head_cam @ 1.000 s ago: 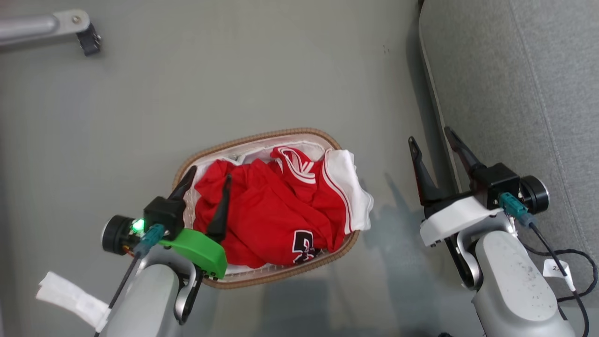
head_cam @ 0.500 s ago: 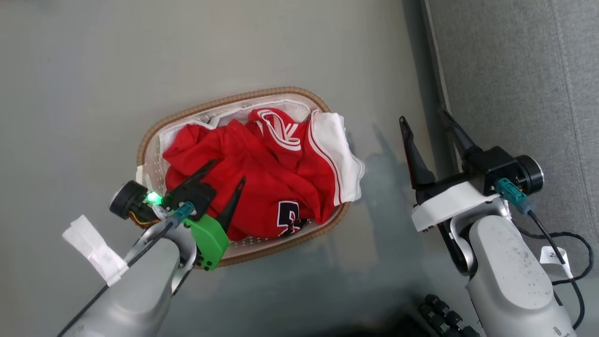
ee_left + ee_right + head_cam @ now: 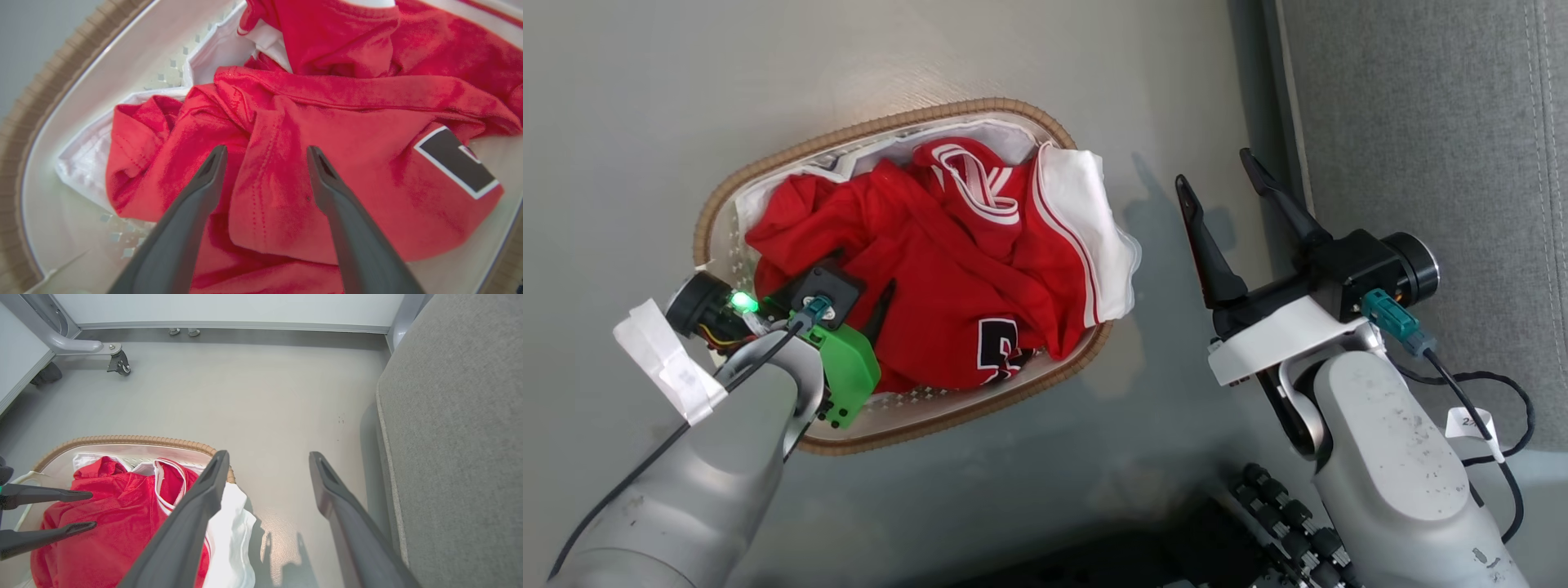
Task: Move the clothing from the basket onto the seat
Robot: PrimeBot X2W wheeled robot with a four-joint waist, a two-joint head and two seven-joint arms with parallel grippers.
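The basket (image 3: 890, 126), white with a brown woven rim, stands on the grey floor with the red clothing (image 3: 931, 269) heaped inside. A jersey shows black white-edged numerals (image 3: 1001, 347) and white trim (image 3: 964, 175). My left gripper (image 3: 866, 298) reaches down into the basket's near left part. In the left wrist view it (image 3: 265, 153) is open, its fingertips straddling a fold of the plain red shirt (image 3: 286, 183). My right gripper (image 3: 1213, 170) hangs open over the floor between basket and seat (image 3: 1421, 122), holding nothing.
White fabric with a red-striped edge (image 3: 1086, 229) hangs over the basket's right rim. A metal frame leg with a caster (image 3: 118, 363) stands far across the floor, near a wall. A black cable with a white tag (image 3: 1474, 425) trails from my right wrist.
The head camera has tilted, so the basket sits higher in the picture. My left gripper has dropped lower into the basket, onto the red clothing. The right gripper stays open.
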